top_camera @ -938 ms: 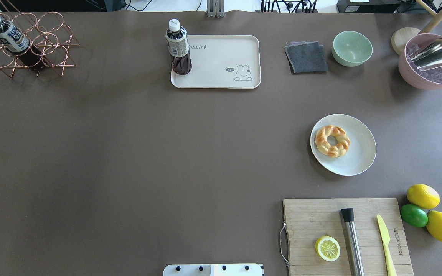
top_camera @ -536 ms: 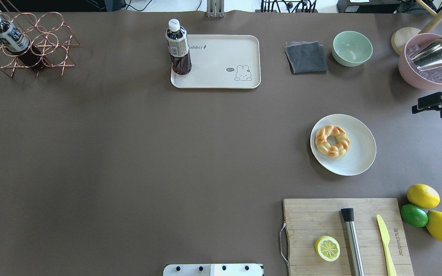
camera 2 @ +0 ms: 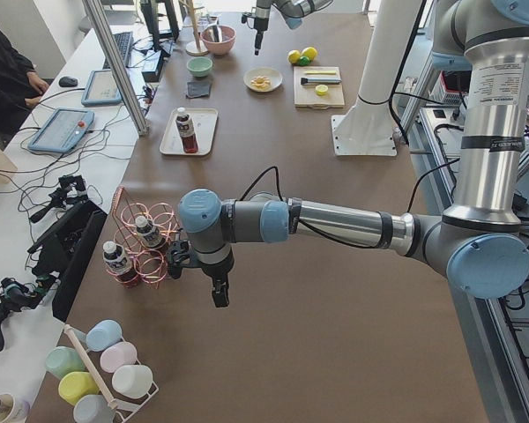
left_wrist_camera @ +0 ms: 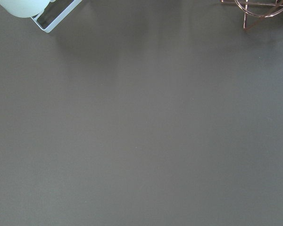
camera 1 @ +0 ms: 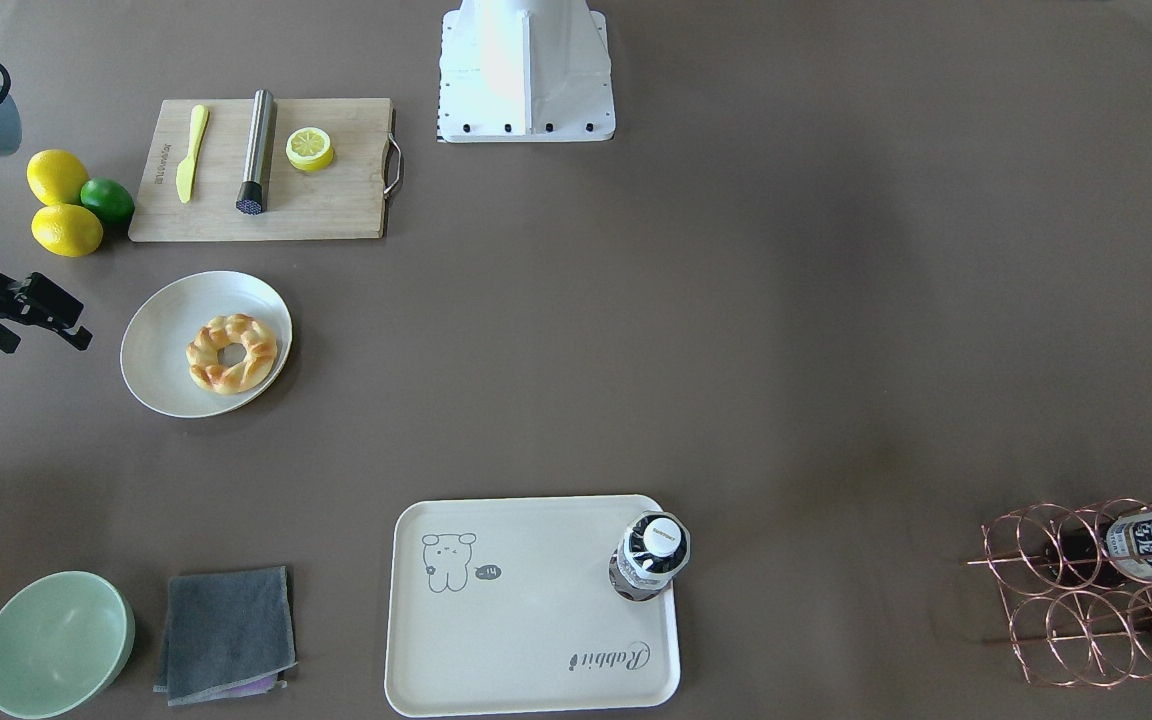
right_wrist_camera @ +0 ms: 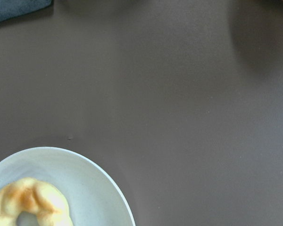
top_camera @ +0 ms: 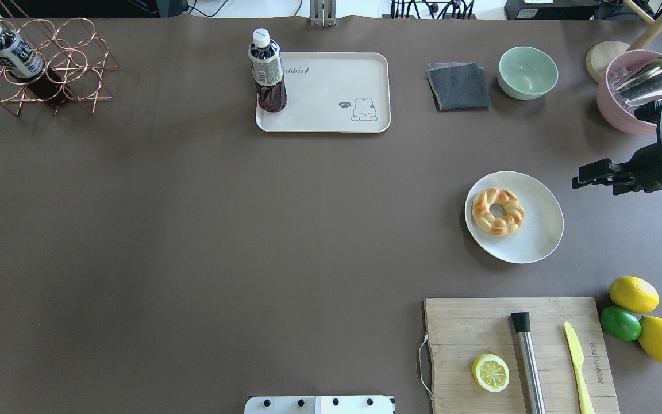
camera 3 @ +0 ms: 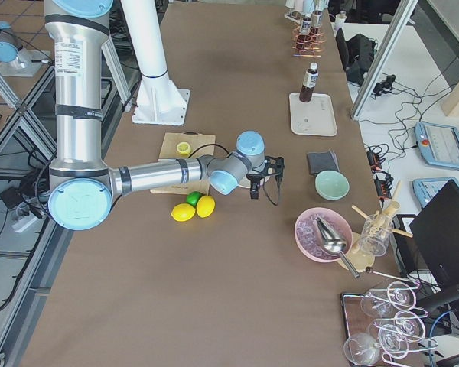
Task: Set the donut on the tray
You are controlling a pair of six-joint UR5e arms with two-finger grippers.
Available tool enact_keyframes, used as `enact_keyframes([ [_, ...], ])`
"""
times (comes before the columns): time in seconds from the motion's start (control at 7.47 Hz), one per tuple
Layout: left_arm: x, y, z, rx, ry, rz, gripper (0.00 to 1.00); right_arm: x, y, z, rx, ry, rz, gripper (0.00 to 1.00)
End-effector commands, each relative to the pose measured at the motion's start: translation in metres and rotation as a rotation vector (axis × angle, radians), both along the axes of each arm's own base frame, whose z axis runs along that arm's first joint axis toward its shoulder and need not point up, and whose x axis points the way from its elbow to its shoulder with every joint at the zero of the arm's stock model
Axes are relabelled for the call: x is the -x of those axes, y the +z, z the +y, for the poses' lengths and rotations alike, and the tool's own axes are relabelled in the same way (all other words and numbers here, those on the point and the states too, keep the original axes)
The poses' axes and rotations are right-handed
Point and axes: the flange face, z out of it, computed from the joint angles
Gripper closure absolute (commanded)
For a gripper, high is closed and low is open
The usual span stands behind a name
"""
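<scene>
The donut (top_camera: 497,211) is a golden braided ring lying on the left part of a round white plate (top_camera: 538,238) at the table's right. It also shows in the front view (camera 1: 232,352) and at the bottom left of the right wrist view (right_wrist_camera: 30,205). The cream tray (top_camera: 337,98) with the rabbit drawing lies at the far middle. My right gripper (top_camera: 592,181) hangs just right of the plate, above the table, jaws apart and empty. My left gripper (camera 2: 219,295) shows only in the left side view, near the copper rack; I cannot tell its state.
A dark drink bottle (top_camera: 266,72) stands on the tray's left end. A grey cloth (top_camera: 458,86), a green bowl (top_camera: 527,72) and a pink ice bowl (top_camera: 641,98) sit at the far right. A cutting board (top_camera: 480,333) with a lemon half, lemons and a lime lie near.
My right gripper has come in from the right edge and moved left and nearer, toward the plate. The donut, plate and tray have not moved.
</scene>
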Motion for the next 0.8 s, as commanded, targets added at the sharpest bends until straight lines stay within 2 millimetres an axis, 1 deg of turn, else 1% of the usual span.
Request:
enact_keyframes([
  [0.0,0.0,-0.001,-0.001,-0.003,0.0,-0.001,0.02,0.028,0.012,0.01,0.007,-0.024,0.037,0.0],
  [0.13,0.0,-0.001,0.0,-0.001,0.0,-0.001,0.02,0.037,0.011,0.013,0.026,-0.022,0.035,0.0],
  [0.27,0.0,-0.001,-0.001,-0.002,0.001,-0.001,0.02,0.054,0.015,0.02,0.03,-0.015,0.058,0.0],
  [0.4,0.0,0.001,0.0,0.001,0.001,-0.001,0.02,0.062,0.017,0.023,0.024,-0.005,0.078,0.0],
  [0.67,0.0,0.0,0.0,-0.001,0.001,-0.001,0.02,0.071,0.023,0.027,0.026,-0.015,0.091,0.01],
])
